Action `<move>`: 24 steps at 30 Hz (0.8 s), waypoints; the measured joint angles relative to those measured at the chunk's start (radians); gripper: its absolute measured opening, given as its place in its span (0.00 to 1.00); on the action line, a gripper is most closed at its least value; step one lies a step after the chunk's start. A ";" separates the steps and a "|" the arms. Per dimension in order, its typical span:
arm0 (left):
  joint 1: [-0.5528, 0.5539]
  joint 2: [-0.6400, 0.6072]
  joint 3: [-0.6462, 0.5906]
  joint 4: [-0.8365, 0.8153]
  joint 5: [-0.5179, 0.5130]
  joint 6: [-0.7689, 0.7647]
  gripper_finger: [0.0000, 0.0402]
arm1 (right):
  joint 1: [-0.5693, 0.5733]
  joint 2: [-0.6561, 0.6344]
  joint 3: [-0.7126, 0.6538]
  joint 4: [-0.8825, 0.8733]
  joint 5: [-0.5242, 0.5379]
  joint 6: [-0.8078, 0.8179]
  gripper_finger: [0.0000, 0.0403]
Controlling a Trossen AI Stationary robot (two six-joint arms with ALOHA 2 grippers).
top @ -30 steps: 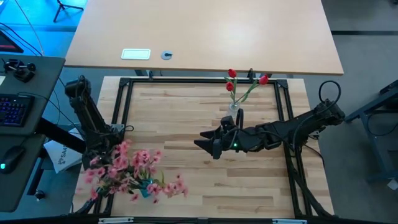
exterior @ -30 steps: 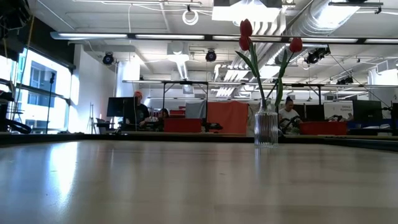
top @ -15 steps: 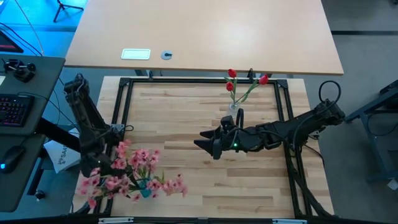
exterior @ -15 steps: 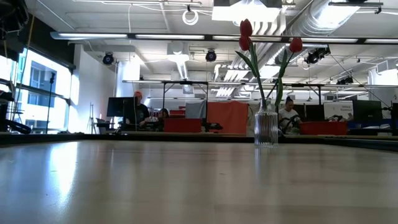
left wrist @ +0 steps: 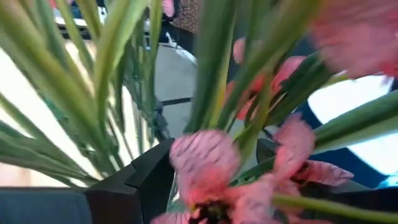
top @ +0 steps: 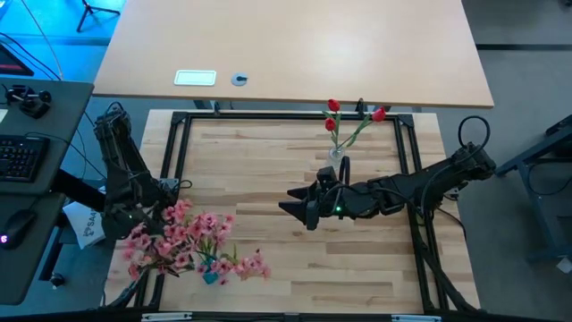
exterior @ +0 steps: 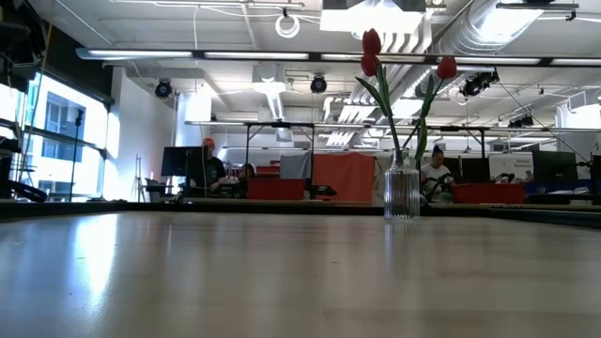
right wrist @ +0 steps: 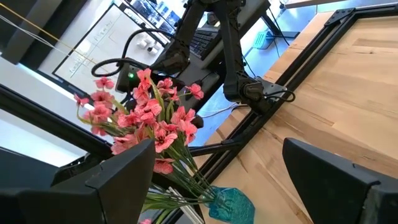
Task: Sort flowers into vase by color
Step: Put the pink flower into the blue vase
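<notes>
Three red-bud flowers (top: 332, 106) (exterior: 373, 42) stand by their stems in a clear glass vase (top: 337, 154) (exterior: 402, 192) at the table's far right. A bunch of pink sprays (top: 179, 240) (right wrist: 149, 115) (left wrist: 205, 162) sticks into a teal vase (top: 211, 274) (right wrist: 231, 204) at the near left corner and leans toward the left edge. My left gripper (top: 134, 224) (left wrist: 214, 149) is open right at the bunch, with stems and blossoms before and between its fingers. Mid-table, my right gripper (top: 288, 204) (right wrist: 217, 149) hangs open and holds nothing. My left gripper stands open among the pink sprays' stems (left wrist: 214, 74) and blossoms, coming level from the table's left side. I cannot tell whether its fingers touch them.
A black frame rail (top: 174, 152) runs around the wooden table top. Behind it stands a beige table with a white plate (top: 195, 78) and a small round thing (top: 239, 79). A keyboard (top: 20, 156) lies off to the left. People sit in the room beyond (exterior: 211, 160).
My left gripper has risen beside the pink bunch and stayed open. The left part of the bunch has shifted a little toward the far edge with it. The teal vase has stayed where it was.
</notes>
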 joint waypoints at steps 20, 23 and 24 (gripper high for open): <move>0.000 0.113 0.017 -0.140 0.060 0.034 0.53 | 0.022 0.119 0.001 0.026 -0.155 0.107 0.86; 0.000 0.112 0.040 -0.241 0.065 0.034 0.53 | 0.028 0.119 0.001 0.034 -0.154 0.115 0.86; 0.000 0.113 0.041 -0.278 0.066 0.032 0.53 | 0.030 0.119 0.001 0.034 -0.154 0.117 0.86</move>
